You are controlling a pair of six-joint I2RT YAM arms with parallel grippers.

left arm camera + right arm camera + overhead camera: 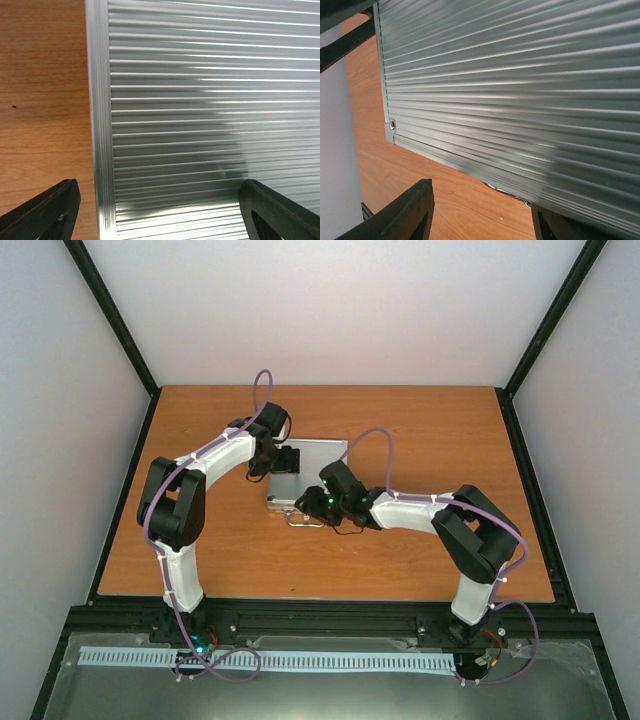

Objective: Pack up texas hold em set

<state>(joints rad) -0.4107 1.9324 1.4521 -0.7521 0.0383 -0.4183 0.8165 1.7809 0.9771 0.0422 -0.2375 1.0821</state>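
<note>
Silver case (315,455) shut, flat at middle of counter (420,540), handle (305,521) toward arms; left pincer (160,186) wide, straddling side edge; right pincer (481,197) wide over handle-side edge; both empty, likely poised to secure latches

Surface: orange-brown wood-grain rectangular counter (430,440)
Lying on it: small silver ribbed aluminium case (318,452), shut, flat, near the middle; its wire handle (300,521) faces the near edge

Your right gripper (481,200) shows its two black fingers (407,215) spread apart at the bottom of the view. Just beyond them, the ribbed silver case (520,90) fills most of the frame. Its riveted corner (393,125) sits at the left, over the wooden table (395,170).
</note>
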